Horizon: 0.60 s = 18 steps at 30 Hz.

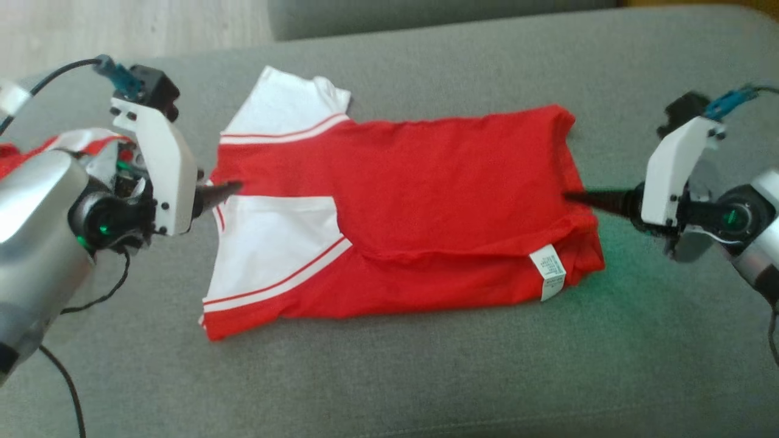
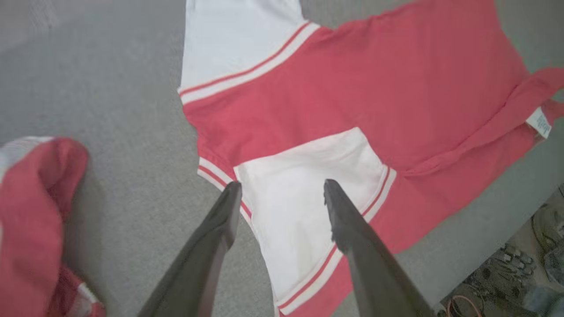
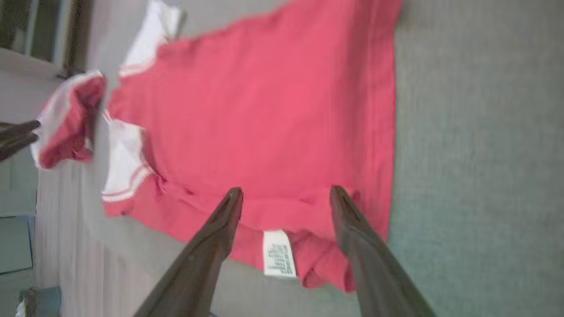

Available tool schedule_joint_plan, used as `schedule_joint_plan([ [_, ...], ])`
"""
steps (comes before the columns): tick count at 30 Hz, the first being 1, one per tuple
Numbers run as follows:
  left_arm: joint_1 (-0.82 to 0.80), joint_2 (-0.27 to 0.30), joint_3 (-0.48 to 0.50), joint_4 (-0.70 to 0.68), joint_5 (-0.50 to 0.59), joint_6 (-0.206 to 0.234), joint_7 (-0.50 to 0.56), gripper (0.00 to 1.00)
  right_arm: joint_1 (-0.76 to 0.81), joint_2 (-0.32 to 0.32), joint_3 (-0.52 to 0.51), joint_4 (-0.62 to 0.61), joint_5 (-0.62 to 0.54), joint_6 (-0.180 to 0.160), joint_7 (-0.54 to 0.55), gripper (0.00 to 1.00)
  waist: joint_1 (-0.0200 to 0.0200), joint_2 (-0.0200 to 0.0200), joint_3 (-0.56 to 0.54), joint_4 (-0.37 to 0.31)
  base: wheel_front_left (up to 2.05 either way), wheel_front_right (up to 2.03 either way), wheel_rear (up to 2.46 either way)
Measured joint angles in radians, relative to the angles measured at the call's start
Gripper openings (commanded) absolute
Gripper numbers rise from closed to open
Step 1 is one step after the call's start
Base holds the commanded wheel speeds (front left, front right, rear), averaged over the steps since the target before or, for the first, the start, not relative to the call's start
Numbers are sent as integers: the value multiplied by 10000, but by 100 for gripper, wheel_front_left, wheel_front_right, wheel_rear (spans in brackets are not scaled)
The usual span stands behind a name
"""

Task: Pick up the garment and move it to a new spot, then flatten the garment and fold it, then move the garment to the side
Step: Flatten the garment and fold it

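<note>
A red garment (image 1: 426, 201) with white sleeves and a white label lies folded lengthwise on the grey cushion (image 1: 426, 377); the near part is folded over the middle. My left gripper (image 1: 228, 190) hovers at its sleeve end, open, with nothing between the fingers; in the left wrist view the fingertips (image 2: 282, 189) straddle the white sleeve (image 2: 304, 185). At the hem end my right gripper (image 1: 575, 198) stands open too. Its fingertips (image 3: 286, 198) frame the folded hem and the label (image 3: 279, 253) of the garment (image 3: 264, 110).
Another red and white cloth (image 1: 73, 143) is bunched behind my left arm, also visible in the left wrist view (image 2: 35, 211). The cushion runs on past the bottom of the head view, with bare grey fabric around the garment.
</note>
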Motion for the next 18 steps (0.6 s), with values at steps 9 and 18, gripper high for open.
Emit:
schedule_joint_plan([
  [9,1360,230,328,-1141,1783,1432,-4422,100,1738,-483,-1406,-1321,-1561,0,-6493,100,0,0,-1114,246,0,0,0],
  [18,4774,600,1597,-3925,2424,5262,-8585,100,4565,253,-2961,-899,-3392,0,-9612,100,0,0,-1571,403,0,0,0],
])
